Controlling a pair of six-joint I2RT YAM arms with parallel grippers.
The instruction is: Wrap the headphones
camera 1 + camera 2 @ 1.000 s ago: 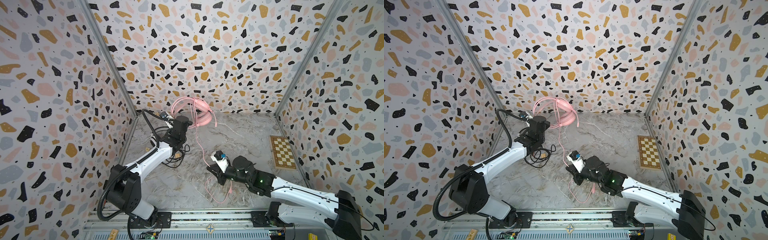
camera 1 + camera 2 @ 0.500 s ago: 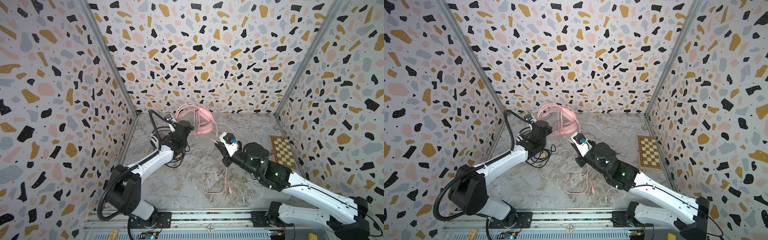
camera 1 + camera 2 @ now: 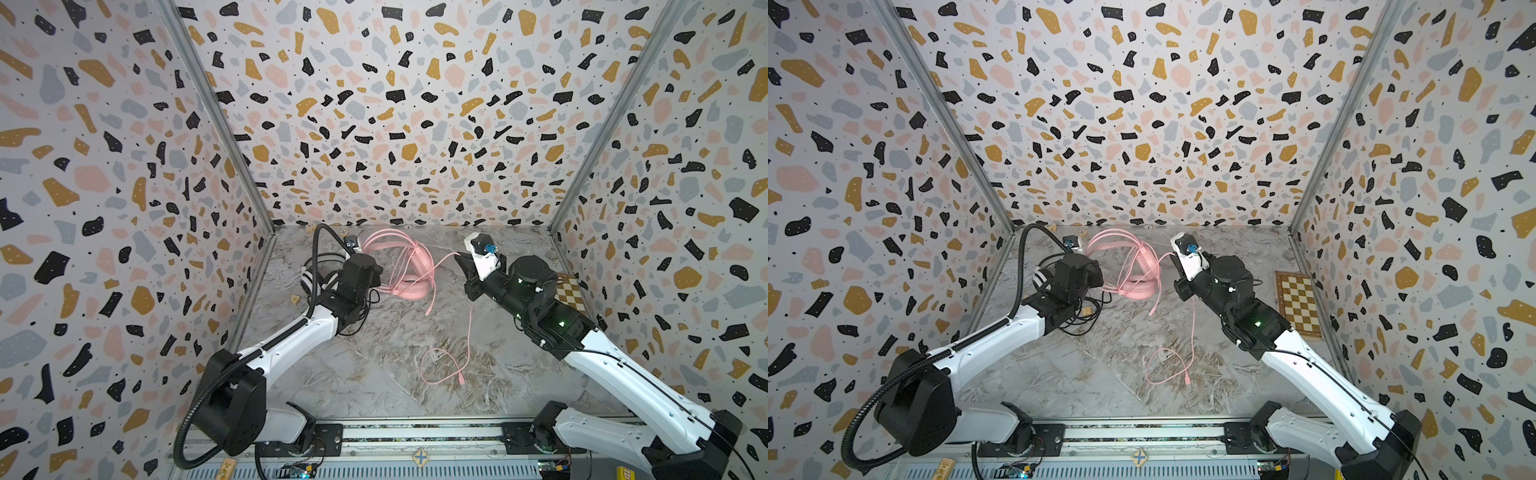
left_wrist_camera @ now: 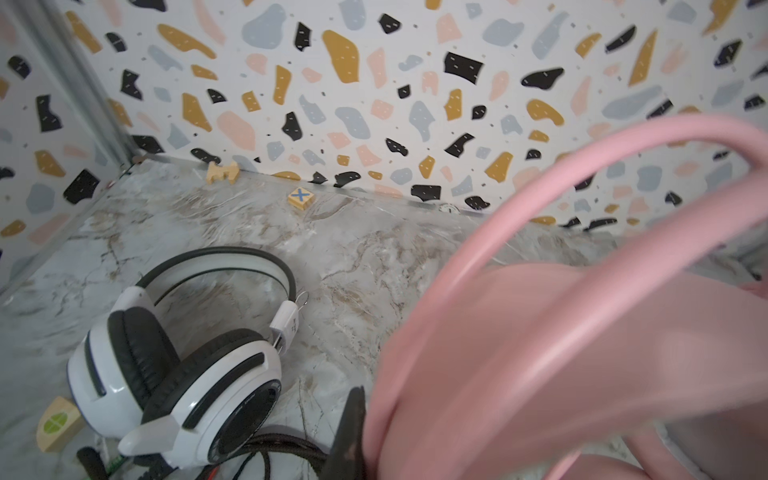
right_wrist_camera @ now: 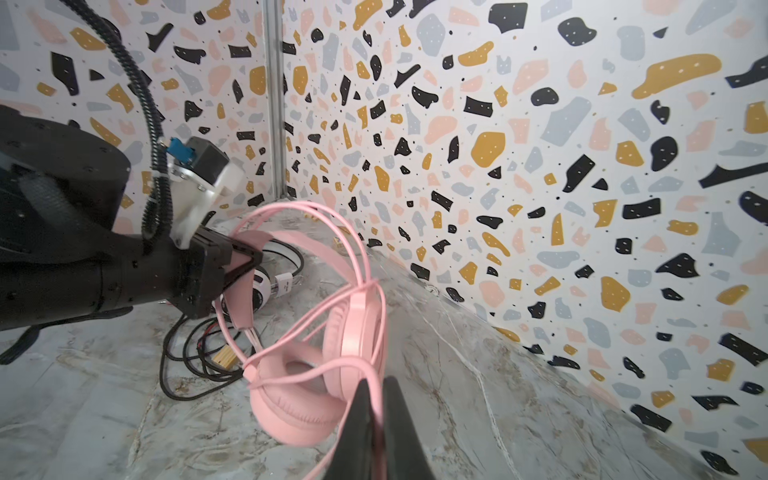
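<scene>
The pink headphones (image 3: 409, 286) (image 3: 1136, 286) stand at the back middle of the floor, with cable loops over the headband. My left gripper (image 5: 249, 259) is shut on the pink headband, which fills the right part of the left wrist view (image 4: 582, 353). My right gripper (image 3: 459, 259) (image 5: 376, 386) is raised just right of the pink headset and shut on the pink cable (image 3: 470, 324). From the jaws the cable runs one way to the headset, and its tail hangs to a loose loop (image 3: 1167, 365) on the floor. The white headphones (image 4: 174, 374) (image 3: 309, 278) lie behind the left wrist.
A black cable tangle (image 5: 195, 353) lies under the left wrist. A small chessboard (image 3: 1298, 303) rests by the right wall. Wooden blocks sit near the back wall (image 4: 301, 198) and beside the white headset (image 4: 56, 424). Patterned walls enclose three sides.
My right gripper has risen from the front middle of the floor and moved back beside the pink headset, drawing the cable up. The left arm shifted slightly with the headband.
</scene>
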